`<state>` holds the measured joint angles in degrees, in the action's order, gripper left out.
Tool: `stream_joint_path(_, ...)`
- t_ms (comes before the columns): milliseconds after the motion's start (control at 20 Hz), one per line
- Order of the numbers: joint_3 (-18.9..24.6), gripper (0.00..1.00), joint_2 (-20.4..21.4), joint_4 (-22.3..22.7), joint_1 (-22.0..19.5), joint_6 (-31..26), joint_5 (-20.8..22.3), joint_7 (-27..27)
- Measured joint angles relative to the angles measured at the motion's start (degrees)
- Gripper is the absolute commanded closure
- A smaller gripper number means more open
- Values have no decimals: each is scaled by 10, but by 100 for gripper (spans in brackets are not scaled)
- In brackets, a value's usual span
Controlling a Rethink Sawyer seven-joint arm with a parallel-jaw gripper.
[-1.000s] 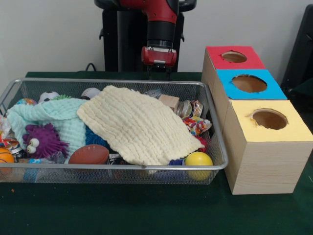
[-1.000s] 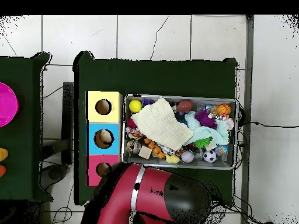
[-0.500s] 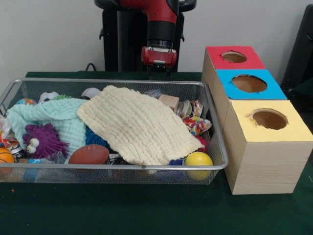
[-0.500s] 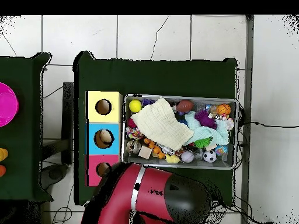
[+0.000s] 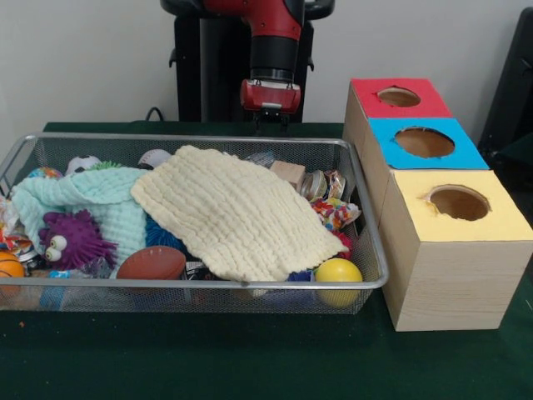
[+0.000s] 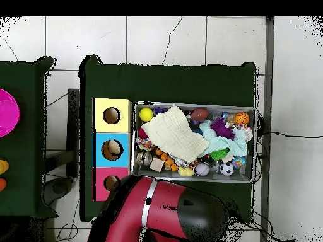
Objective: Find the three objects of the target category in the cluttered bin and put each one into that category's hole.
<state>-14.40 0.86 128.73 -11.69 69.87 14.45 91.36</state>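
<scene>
A wire mesh bin [image 5: 208,138] [image 6: 255,145] holds a jumble of toys under a cream knitted cloth [image 5: 233,212] [image 6: 173,134] and a mint cloth [image 5: 96,200]. A yellow ball [image 5: 338,272] [image 6: 146,114], a brown football [image 5: 151,262], a purple spiky toy [image 5: 71,237], a wooden block [image 5: 289,173] and snack packets [image 5: 333,212] are visible. My gripper [image 5: 271,123] hangs behind the bin's far rim, apart from everything. In the overhead view the red arm [image 6: 158,214] hides it. Three boxes with round holes stand beside the bin: red [image 5: 398,96], blue [image 5: 425,142], yellow [image 5: 458,202].
A soccer ball [image 5: 82,164], a baseball [image 5: 154,157] and an orange basketball [image 5: 8,265] lie along the bin's edges. A pale object shows inside the blue box's hole [image 6: 113,149]. A second table with a pink dish [image 6: 6,112] stands apart.
The arm's upper body has not moved in the overhead view. The gripper stays behind the bin's far rim and the bin's contents have not moved.
</scene>
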Motion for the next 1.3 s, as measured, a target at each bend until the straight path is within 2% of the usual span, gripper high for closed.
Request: stream_joint_path(1300, 0, 100, 0, -6, -15, -2, 0, 0)
